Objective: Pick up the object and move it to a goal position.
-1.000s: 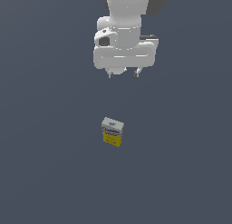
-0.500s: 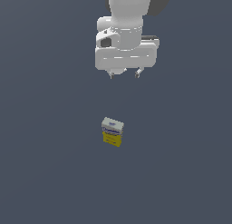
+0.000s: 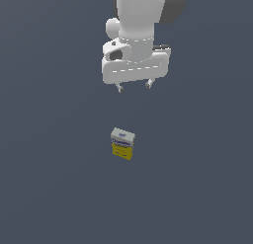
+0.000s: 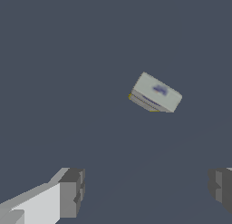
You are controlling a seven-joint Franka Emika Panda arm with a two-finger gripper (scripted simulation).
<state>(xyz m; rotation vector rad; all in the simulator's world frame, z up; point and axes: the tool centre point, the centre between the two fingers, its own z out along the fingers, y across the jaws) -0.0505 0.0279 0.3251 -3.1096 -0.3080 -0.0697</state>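
Note:
The object (image 3: 122, 143) is a small box with a yellow lower half and a white top carrying a blue label band, standing upright on the dark grey floor in the exterior view. The wrist view shows its pale top (image 4: 156, 93) from above. My gripper (image 3: 134, 86) hangs well above and behind the box, fingers pointing down and spread apart, open, with nothing between them. One fingertip (image 4: 72, 193) and the other (image 4: 220, 186) frame the wrist view, and the box lies apart from both.
A plain dark grey floor (image 3: 54, 188) surrounds the box. The white arm (image 3: 141, 25) rises out of the exterior view above the gripper.
The arm has shifted slightly, barely moving over the last second. The box has stayed in place and the fingers remain spread.

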